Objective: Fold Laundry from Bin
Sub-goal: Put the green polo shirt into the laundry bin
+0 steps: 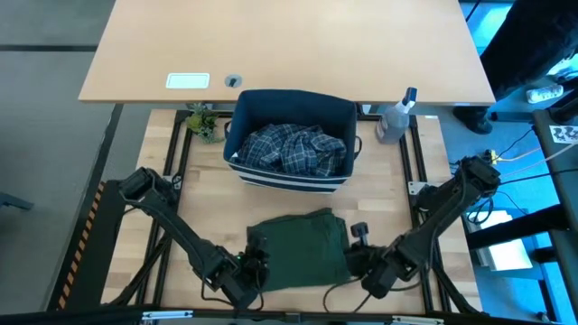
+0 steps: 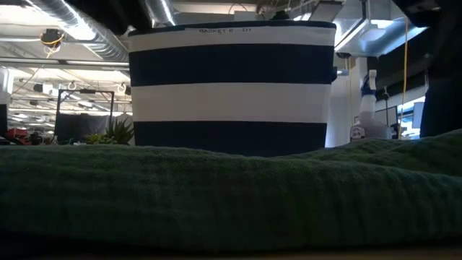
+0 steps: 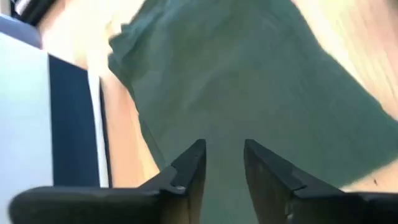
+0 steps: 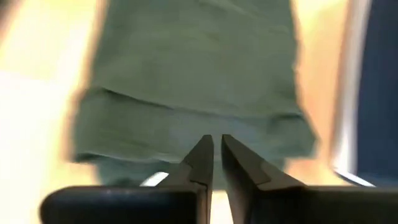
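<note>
While the dark olive-green garment (image 1: 302, 246) lies folded just before the bin (image 1: 291, 137), plaid shirt (image 1: 293, 148) inside, left gripper (image 1: 256, 268) fingers stand apart at its near-left edge; right gripper (image 1: 361, 257) nearly closed at its right edge, apparently gripping nothing.

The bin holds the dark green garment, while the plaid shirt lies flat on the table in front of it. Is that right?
No, swapped. The high view shows the plaid shirt in the bin, and the dark green garment flat on the table in front of it.
</note>
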Tool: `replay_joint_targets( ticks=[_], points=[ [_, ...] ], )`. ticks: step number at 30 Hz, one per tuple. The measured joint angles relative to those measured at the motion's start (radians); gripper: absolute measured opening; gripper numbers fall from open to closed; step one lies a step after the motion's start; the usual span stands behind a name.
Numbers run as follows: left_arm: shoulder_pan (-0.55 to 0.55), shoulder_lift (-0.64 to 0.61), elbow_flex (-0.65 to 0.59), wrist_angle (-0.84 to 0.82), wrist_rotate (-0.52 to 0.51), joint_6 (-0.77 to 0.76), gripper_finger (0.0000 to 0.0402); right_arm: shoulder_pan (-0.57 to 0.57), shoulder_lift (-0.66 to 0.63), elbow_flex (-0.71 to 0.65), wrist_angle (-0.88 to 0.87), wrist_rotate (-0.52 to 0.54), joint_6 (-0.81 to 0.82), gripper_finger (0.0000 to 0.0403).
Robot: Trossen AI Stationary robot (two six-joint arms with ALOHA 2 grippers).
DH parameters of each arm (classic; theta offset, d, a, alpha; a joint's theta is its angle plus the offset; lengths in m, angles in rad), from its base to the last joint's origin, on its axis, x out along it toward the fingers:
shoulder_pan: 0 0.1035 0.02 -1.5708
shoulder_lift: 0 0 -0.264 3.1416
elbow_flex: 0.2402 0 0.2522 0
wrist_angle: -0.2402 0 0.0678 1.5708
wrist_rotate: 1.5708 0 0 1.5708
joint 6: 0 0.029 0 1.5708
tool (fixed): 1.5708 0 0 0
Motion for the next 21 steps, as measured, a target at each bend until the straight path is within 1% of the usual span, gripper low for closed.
replay_joint_targets(
  ticks=[3,6,11,15,18,21],
  points=[
    [-0.004,0.000,0.000,-0.015,0.026,-0.028,0.0124,0.001,0.000,-0.001,0.094,-0.076,-0.024,0.0048],
    [-0.017,0.000,-0.036,0.034,0.037,-0.032,0.0144,0.002,0.000,0.000,0.145,-0.112,-0.053,0.0089],
    [-0.039,0.000,-0.142,0.108,0.049,-0.053,0.0170,0.000,0.001,0.000,0.088,-0.115,-0.080,0.0177],
    [-0.056,0.000,-0.219,0.183,0.048,-0.060,0.0183,0.000,0.002,0.000,0.013,-0.068,-0.108,0.0240],
    [-0.072,0.000,-0.261,0.193,0.060,-0.037,0.0187,0.000,0.002,-0.019,-0.026,-0.056,-0.105,0.0272],
    [-0.086,-0.003,-0.297,0.187,0.074,-0.034,0.0187,0.000,0.002,-0.069,-0.028,-0.066,-0.097,0.0285]
  ],
)
